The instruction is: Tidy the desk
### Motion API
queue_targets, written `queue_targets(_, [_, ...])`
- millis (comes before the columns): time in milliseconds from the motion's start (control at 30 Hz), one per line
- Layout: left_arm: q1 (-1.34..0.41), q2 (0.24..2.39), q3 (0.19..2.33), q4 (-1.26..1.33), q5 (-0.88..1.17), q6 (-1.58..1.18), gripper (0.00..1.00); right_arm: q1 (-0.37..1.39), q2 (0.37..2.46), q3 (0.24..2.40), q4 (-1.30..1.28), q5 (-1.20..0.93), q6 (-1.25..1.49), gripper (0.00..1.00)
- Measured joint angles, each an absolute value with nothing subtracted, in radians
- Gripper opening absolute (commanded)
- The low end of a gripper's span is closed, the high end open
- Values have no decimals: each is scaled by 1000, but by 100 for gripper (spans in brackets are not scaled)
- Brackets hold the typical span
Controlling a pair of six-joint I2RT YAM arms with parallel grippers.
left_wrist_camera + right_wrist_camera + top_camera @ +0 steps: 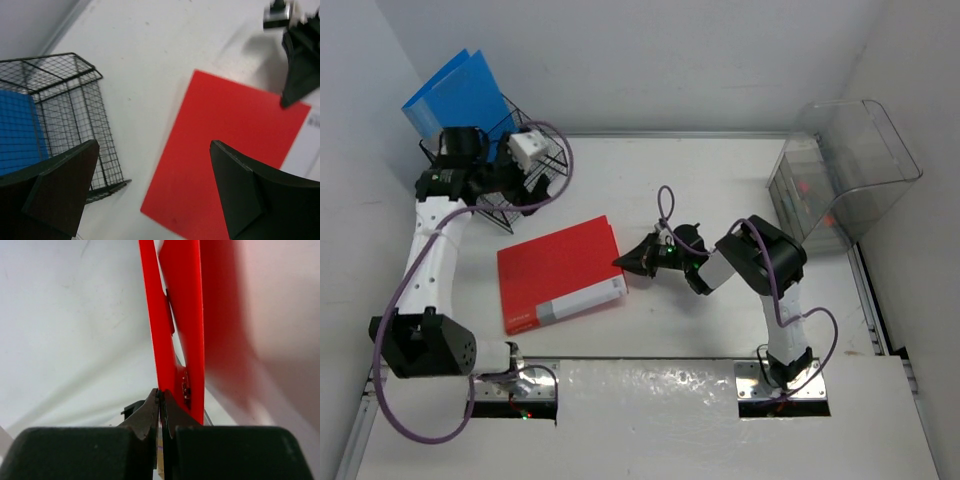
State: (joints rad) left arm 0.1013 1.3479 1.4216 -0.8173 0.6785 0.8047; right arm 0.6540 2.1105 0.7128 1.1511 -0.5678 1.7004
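At the near edge of the desk [720, 190], the two arm bases are bolted side by side. Further in, a red folder [560, 272] lies flat on the white surface, left of centre. The right gripper [159, 395] points left at the folder's right edge. Its jaws are pressed together and the tips touch that edge. Whether a cover sheet is caught between them cannot be determined. Beyond the folder, the left gripper [153, 147] hovers above the desk beside a black wire basket [75, 100], with its jaws spread wide and nothing between them. A blue folder [455, 95] stands upright in the basket at the far left corner. A clear plastic organiser [840, 170] stands at the far right edge.
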Motion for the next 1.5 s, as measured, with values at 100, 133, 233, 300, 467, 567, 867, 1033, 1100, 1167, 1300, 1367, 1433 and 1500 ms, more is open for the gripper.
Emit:
queue_targets(100, [-35,1308,1369,-841,592,826,90,603,2068,669,1144,-566,1688,0])
queue_targets(133, [-100,1293,1338,-841,549,826,90,587,2051,660,1131,-560,1676,0])
queue_targets(233, [-287,1272,1240,-829,467,812,90,540,1991,648,1084,-547,1644,0])
queue_targets(300, [-382,1268,1175,-817,423,794,92,511,1952,647,1060,-533,1625,0])
queue_targets(467, [-539,1265,1042,-701,240,719,100,463,1867,648,960,-488,1557,0])
queue_targets(567, [-679,1266,960,-620,141,673,100,458,1854,659,910,-467,1529,0])
queue_targets(867, [-883,1254,733,-222,-50,577,100,459,1853,667,844,-423,1520,0])
queue_targets(1033, [-996,1371,644,-38,-231,569,100,459,1835,667,809,-392,1514,0])
queue_targets(1100, [-1013,1446,644,34,-310,570,100,459,1822,667,800,-383,1509,0])
queue_targets(1167, [-1022,1506,644,106,-390,575,100,459,1811,667,792,-367,1502,0])
queue_targets(1300, [-1023,1595,629,278,-555,615,96,459,1806,666,787,-353,1499,0])
queue_targets(1367, [-1023,1622,613,340,-611,635,89,461,1805,664,787,-351,1499,0])
queue_targets(1433, [-1023,1652,610,378,-649,646,74,461,1802,659,786,-351,1499,0])
queue_targets(1500, [-1023,1674,610,398,-670,653,57,461,1798,654,786,-351,1499,0])
